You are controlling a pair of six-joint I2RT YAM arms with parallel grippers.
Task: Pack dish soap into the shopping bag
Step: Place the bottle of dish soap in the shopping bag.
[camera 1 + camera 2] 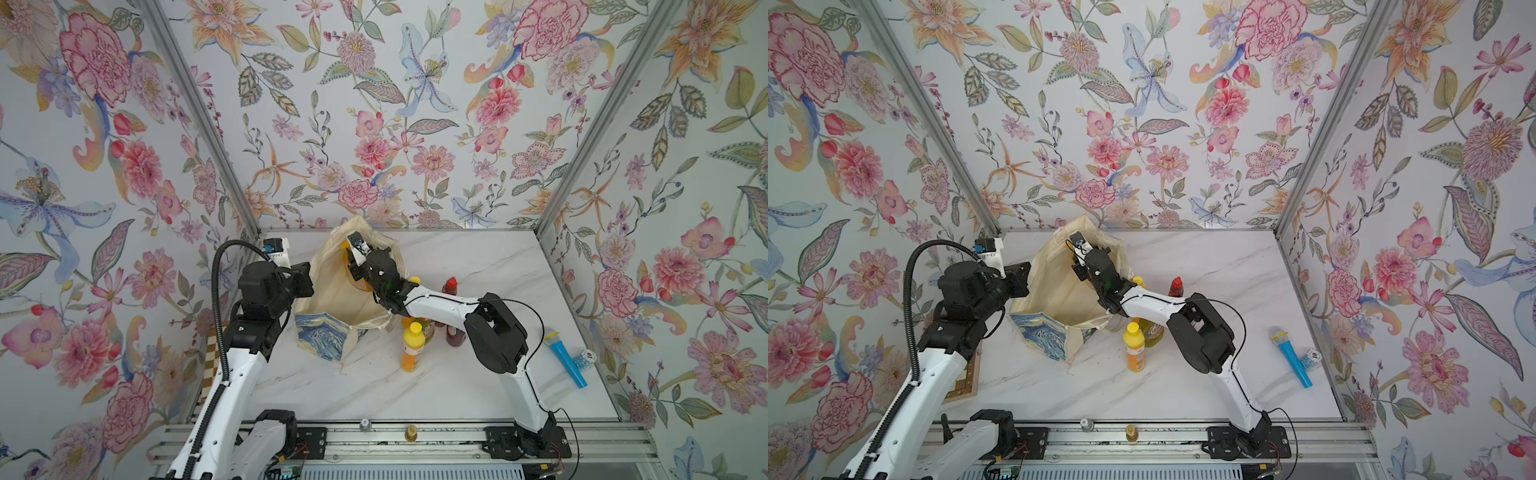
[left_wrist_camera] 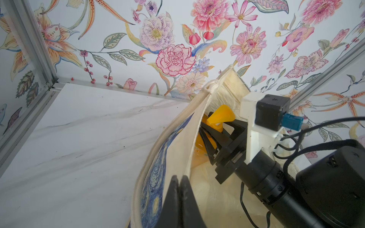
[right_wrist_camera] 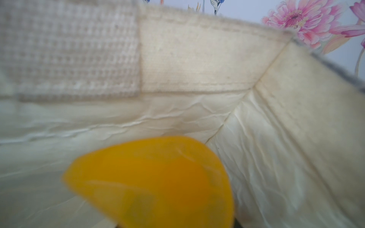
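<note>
Bottle: pump bottle (image 2: 222, 115) hangs from right claw (image 2: 216, 126), long axis toward shopping bag (image 2: 181, 142) floor.
Right claw: clamped on its neck, inside bag mouth.
Left claw (image 2: 179, 189): pinching bag rim.

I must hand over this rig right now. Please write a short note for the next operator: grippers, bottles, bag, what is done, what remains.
Left gripper: shut on the rim of the bag, holding it open.
Right gripper: inside the bag, shut on the pump bottle, not yet released.
On the table beside the bag: orange bottle, second orange bottle (only cap shows), green bottle, dark-red bottle, second dark-red bottle.
Done: none fully packed.
Left: release the pump bottle, pack the other five; leave the microphone.
</note>
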